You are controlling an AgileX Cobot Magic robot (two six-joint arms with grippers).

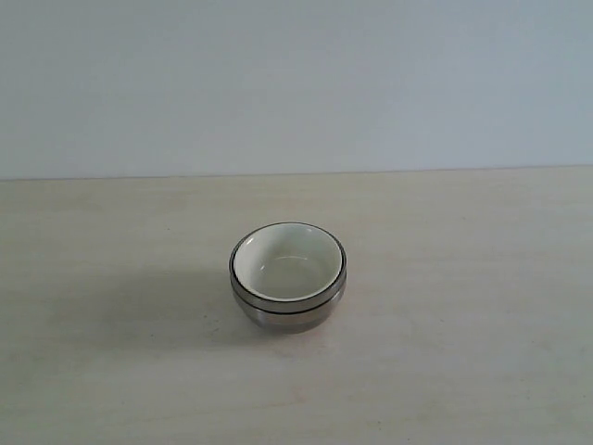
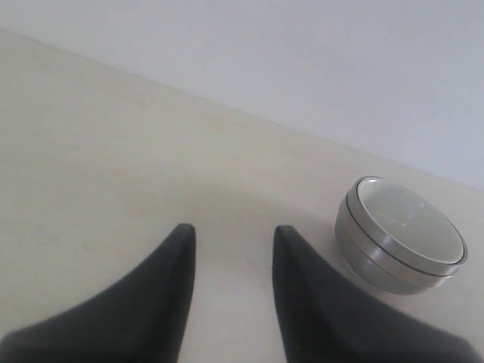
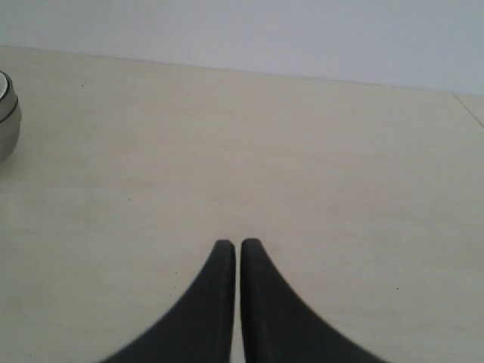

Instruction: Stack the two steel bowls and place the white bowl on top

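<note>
Steel bowls (image 1: 289, 313) are stacked at frame centre, white bowl (image 1: 285, 264) topmost, apart from left gripper (image 2: 231, 231), parted, and right gripper (image 3: 238, 243), closed

The exterior camera looks slightly down across the table (image 1: 111, 371) toward the wall (image 1: 296, 83), both wrist cameras look low along it, and all three share the stacked bowls (image 1: 287, 278).
</note>
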